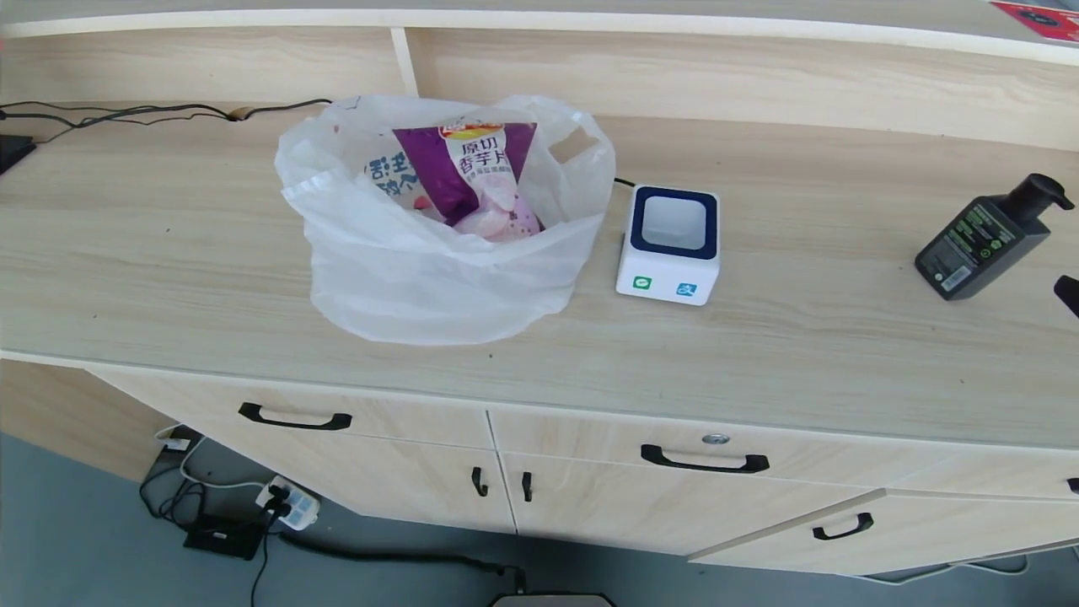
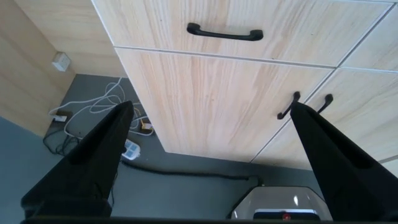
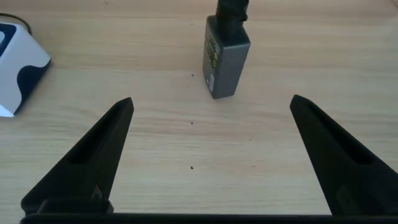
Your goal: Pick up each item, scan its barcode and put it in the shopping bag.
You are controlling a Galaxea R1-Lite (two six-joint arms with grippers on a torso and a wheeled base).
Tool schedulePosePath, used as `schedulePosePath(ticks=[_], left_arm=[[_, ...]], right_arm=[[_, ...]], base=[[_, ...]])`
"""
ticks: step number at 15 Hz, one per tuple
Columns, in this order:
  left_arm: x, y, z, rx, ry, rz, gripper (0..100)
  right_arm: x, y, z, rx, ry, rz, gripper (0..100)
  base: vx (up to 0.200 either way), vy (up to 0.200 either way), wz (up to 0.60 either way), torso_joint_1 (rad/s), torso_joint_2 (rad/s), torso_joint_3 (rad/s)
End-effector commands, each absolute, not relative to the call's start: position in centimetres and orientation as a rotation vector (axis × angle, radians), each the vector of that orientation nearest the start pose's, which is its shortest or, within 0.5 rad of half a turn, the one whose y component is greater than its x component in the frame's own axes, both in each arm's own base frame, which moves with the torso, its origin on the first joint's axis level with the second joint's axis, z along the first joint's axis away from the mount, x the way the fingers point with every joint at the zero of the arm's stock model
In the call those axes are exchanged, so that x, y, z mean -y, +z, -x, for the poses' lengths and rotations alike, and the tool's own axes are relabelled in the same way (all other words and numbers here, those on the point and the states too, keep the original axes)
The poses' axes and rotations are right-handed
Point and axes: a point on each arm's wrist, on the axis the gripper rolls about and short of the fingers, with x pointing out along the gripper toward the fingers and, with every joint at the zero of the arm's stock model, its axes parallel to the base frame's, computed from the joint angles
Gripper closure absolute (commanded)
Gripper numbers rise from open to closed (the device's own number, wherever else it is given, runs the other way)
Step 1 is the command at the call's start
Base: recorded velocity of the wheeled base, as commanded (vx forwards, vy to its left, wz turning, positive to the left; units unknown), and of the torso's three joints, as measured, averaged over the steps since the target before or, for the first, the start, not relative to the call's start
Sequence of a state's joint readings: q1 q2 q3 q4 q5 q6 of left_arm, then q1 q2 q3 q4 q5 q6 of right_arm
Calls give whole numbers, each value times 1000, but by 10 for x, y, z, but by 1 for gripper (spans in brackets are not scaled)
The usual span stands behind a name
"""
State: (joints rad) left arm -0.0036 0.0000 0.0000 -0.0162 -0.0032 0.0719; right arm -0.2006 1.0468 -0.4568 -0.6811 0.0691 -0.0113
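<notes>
Bottle work was not yet done: the dark pump bottle stood upright at the far right of the wooden counter, its pump head pointing to the right and a printed label in view. In the right wrist view the same bottle sat just beyond the right gripper, whose two black fingers were spread wide above bare counter, holding nothing and not touching the bottle. A dark tip of that gripper showed at the right edge of the head view, near the bottle's base. The white scanner with a dark blue rim stood near the middle of the counter, well apart from the bottle and just to the right of the shopping bag; its corner appeared at the edge of the right wrist view. The translucent white bag stood open and already held a purple snack packet, upright, with a white and blue packet beside it. The left gripper hung below counter level, facing the cabinet front and a black drawer handle, its fingers wide apart with nothing between them. Dark cables ran along the back left of the counter, and a power strip lay on the floor.
</notes>
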Motion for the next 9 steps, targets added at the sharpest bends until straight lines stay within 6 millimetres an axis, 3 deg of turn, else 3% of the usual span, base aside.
schedulePosePath(ticks=[1,3,7,9], left_arm=[[0,77,23,16,-6,-72,0],[0,77,23,16,-6,-72,0],[0,77,23,17,-4,-71,0],[0,77,23,17,-6,-71,0]], right_arm=[[27,223,-140,43,-114,17,0],[27,211,-147,-11,-51,10,0],[37,192,-202,45,23,21,0],[39,189,-215,60,72,26,0]], base=[[0,-200,0,-2,7,-2],[0,-200,0,0,2,5],[0,0,0,0,0,0],[0,0,0,0,0,0]])
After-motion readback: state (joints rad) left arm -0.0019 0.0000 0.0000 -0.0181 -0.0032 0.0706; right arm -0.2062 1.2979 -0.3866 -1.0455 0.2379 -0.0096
